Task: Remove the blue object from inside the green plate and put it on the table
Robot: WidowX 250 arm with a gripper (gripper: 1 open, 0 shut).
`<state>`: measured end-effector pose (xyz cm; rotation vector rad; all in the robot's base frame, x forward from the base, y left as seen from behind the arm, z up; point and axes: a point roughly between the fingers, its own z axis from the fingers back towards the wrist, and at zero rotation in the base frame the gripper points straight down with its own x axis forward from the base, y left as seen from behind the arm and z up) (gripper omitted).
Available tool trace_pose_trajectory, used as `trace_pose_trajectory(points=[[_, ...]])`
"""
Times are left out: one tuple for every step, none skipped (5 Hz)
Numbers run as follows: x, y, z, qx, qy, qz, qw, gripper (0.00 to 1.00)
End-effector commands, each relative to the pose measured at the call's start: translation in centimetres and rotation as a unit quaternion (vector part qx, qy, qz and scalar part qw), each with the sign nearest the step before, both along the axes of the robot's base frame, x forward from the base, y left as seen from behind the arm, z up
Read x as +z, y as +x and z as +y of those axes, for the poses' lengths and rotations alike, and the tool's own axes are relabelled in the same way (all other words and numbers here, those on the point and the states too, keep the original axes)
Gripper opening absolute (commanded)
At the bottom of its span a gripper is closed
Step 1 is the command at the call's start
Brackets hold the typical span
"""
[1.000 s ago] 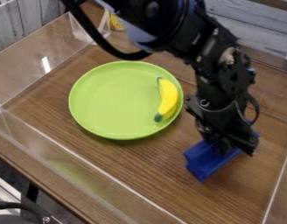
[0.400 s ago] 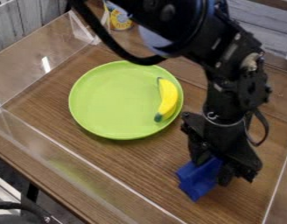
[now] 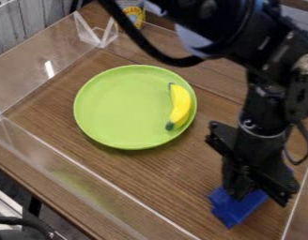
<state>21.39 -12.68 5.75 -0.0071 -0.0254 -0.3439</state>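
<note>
Fingers (image 3: pixel 248 187) closed, pointing down over blue block (image 3: pixel 237 207); grip or mere contact unclear. Block on surface (image 3: pixel 106 178), off green plate (image 3: pixel 119 108); banana (image 3: pixel 180 103) remains there, near the right rim.

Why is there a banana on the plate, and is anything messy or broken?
Nothing looks spilled or broken. The yellow banana lies near the right rim of the green plate. The blue object sits on the table, turned askew, under the gripper.
</note>
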Motion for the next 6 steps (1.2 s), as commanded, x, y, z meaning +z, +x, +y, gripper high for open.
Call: trace_pose_trajectory(points=[[1.5, 1.1, -1.0, -0.018, -0.005, -0.022, 0.9996, 0.0], [1.9, 2.1, 0.2, -0.021, -0.001, -0.027, 0.9994, 0.0], [2.3, 3.2, 1.5, -0.022, 0.002, -0.034, 0.9992, 0.0], [3.0, 4.0, 2.6, 0.011, 0.006, -0.049, 0.9987, 0.0], [2.8, 4.5, 3.3, 0.037, 0.01, -0.054, 0.9978, 0.0], [2.7, 4.6, 3.9, 0.02, 0.01, -0.057, 0.9981, 0.0]])
